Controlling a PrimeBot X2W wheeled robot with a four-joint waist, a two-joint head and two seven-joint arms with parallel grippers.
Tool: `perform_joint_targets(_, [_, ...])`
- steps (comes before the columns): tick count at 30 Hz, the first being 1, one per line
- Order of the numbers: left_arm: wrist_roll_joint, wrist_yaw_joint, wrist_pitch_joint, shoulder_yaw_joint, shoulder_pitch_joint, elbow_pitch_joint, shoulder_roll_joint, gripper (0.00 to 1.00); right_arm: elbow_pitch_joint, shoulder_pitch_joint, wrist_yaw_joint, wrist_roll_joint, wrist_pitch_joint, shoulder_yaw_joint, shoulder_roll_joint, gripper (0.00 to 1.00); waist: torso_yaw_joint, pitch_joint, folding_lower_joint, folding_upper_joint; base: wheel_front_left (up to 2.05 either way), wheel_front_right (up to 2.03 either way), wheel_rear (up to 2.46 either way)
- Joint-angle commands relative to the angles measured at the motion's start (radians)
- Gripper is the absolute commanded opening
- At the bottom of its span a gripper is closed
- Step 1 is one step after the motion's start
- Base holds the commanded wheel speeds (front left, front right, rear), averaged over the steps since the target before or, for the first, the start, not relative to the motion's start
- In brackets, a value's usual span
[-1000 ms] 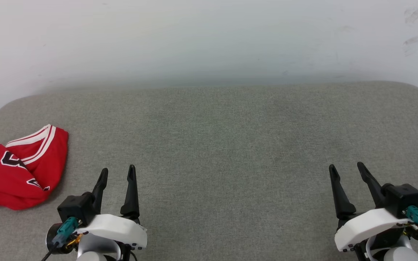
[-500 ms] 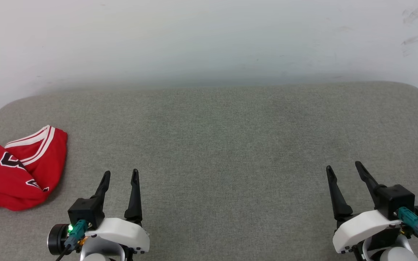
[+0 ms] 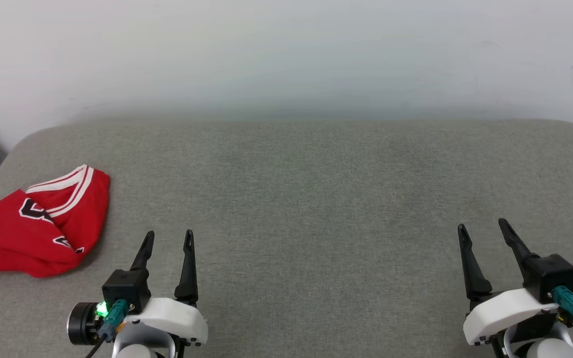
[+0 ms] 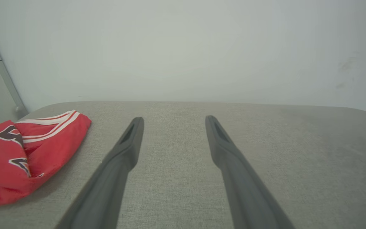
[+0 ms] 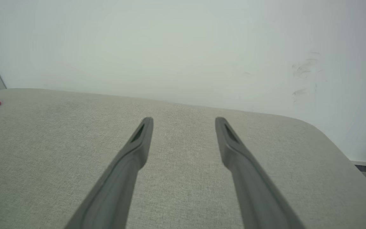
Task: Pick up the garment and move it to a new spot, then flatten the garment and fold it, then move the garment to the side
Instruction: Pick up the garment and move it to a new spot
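Jaws on both arms stand apart, grasping nothing. Garment (image 3: 43,219) lies bunched at the left edge of the grey fabric tabletop (image 3: 291,223), apart from both arms. Judged status: either nothing begun or every step finished; the loose bundle favours the former. White wall (image 3: 286,49) behind, scuffed at right.

Camera panned left; left gripper (image 3: 169,232) rolled, green light (image 3: 101,309) lit.
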Motion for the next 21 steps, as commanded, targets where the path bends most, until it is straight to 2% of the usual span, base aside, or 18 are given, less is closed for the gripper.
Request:
perform_joint_targets(1, [0.016,0.005,-0.007,-0.001,-0.01,0.001,0.0,1.0,-0.004,0.0,-0.001,-0.019,-0.009,0.002,0.003,1.0,0.027,-0.001,0.0,0.0,0.0,0.0,0.0])
perform_joint_targets(21, [-0.019,0.006,-0.01,0.019,-0.023,0.037,0.003,1.0,-0.012,0.004,-0.001,0.022,0.001,0.09,0.003,1.0,0.388,-0.015,0.0,0.0,0.0,0.0,0.0])
